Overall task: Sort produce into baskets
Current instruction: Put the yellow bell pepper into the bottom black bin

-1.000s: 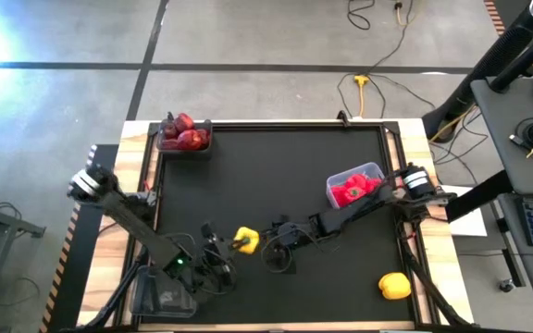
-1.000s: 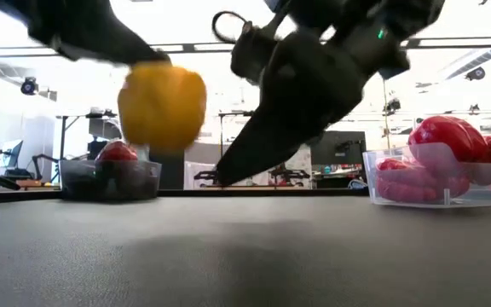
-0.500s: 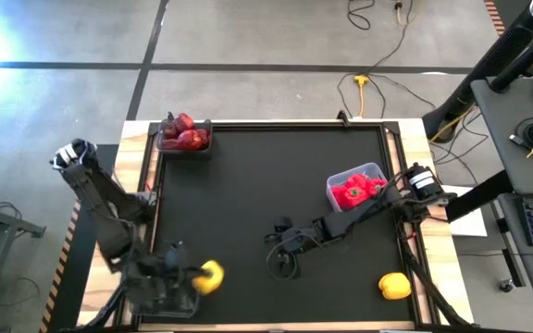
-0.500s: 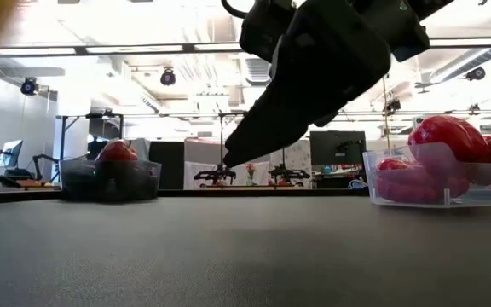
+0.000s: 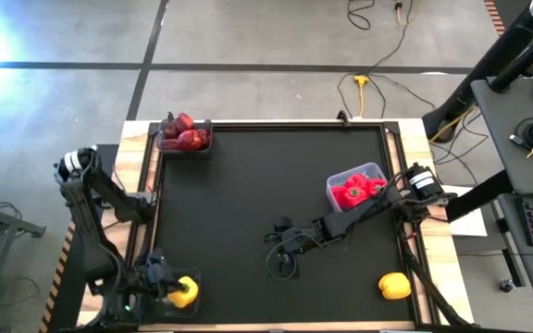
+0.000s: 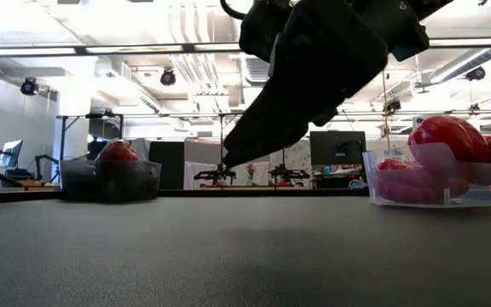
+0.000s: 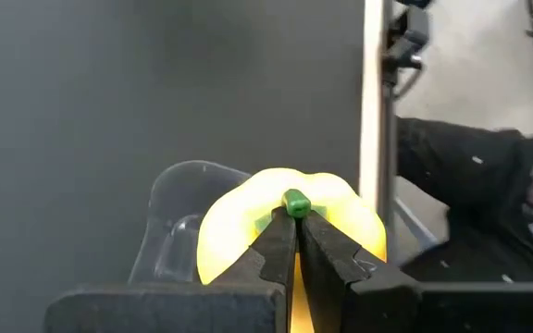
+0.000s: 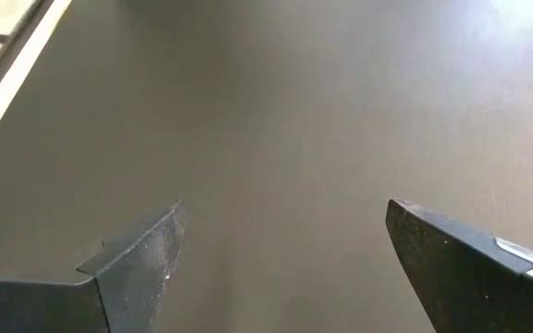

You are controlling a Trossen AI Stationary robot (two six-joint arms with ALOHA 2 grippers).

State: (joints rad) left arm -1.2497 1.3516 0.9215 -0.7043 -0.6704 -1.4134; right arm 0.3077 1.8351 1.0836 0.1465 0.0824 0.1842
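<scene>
Yellow bell pepper (image 5: 184,291), green stem pinched between our left gripper (image 7: 296,242) fingers, has travelled from mat centre to over clear plastic tub (image 7: 169,227) at near-left corner; release looks next. Second yellow pepper (image 5: 394,285) waits near-right. Our right gripper (image 5: 286,256) hangs wide, empty, mid-mat. Wooden table edge (image 5: 140,203) close beside tub; centre mat open.

The left hand (image 5: 176,292) sits over the basket (image 7: 179,222) at the table's (image 5: 276,185) near-left corner, pinching the stem (image 7: 295,202) of a pepper (image 5: 184,291) above it. The right hand (image 5: 278,252) hangs mid-table, well to its right. A second basket (image 5: 364,175) lies beyond the right hand, a loose pepper (image 5: 394,286) near the right corner, a third basket (image 5: 184,146) far behind the left hand.
</scene>
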